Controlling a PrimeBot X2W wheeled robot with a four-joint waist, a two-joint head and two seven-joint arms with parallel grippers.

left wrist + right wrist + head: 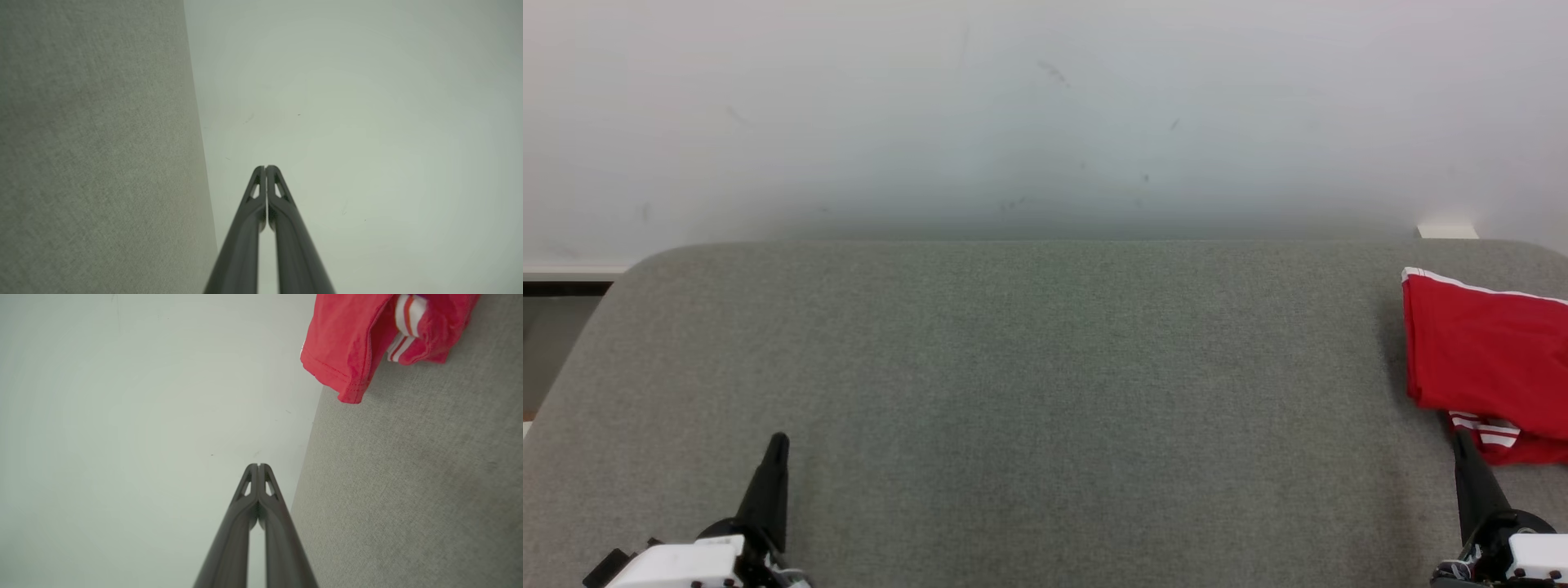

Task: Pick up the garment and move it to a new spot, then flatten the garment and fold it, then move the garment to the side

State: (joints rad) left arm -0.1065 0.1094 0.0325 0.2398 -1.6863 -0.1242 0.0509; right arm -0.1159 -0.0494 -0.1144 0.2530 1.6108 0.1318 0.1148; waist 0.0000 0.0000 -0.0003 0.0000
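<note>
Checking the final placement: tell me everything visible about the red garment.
The red garment looks like soft jersey, with white piping along its far edge and white-and-red striped bands at its near corner. Its hem is stitched. It lies folded in a rumpled stack on the grey fabric table, at the right side, cut off by the head view's edge. The shut right tool points toward it from just in front, not gripping it.
</note>
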